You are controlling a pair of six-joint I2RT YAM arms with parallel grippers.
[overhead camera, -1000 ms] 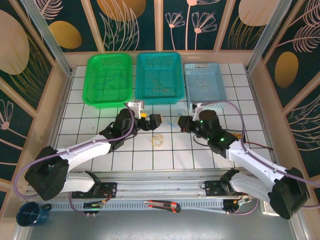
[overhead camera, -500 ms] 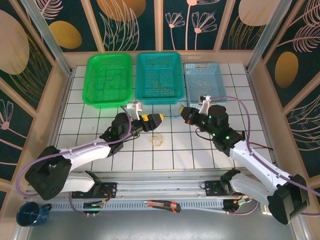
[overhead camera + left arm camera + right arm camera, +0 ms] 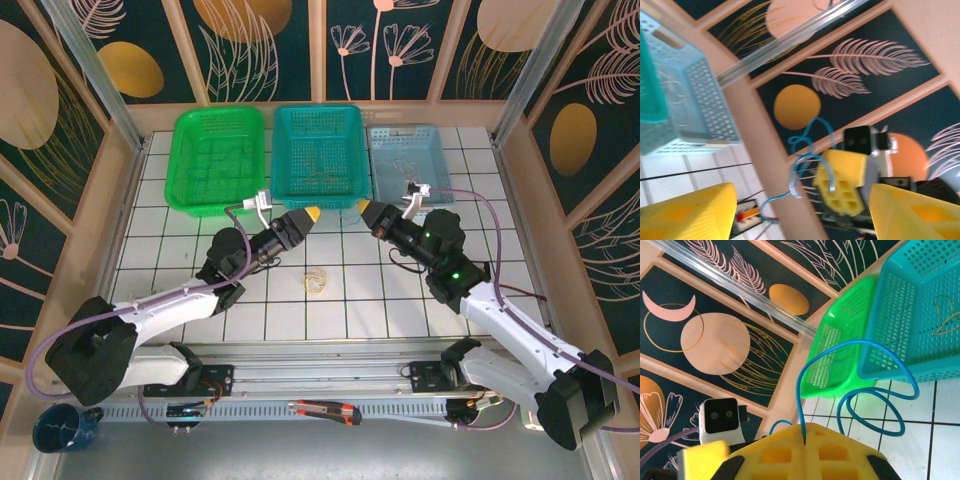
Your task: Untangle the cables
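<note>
Between the right gripper's (image 3: 804, 434) pads, the blue cable (image 3: 800, 405) is pinched at one end, its loops free out front. The left gripper (image 3: 802, 202) fingers stand apart and hold nothing. The cable is ahead of their gap, not touching. Both arms reach forward, tips facing each other, near the teal basket (image 3: 318, 150). The yellow cable (image 3: 316, 282) lies on the table.

Bright, even overhead light; bench (image 3: 150, 250) shows soft shadows, no glare. Left wrist pic blurry throughout, esp. yellow pads (image 3: 687, 212) near lens; right wrist pic sharp beyond its gripper (image 3: 803, 435).
</note>
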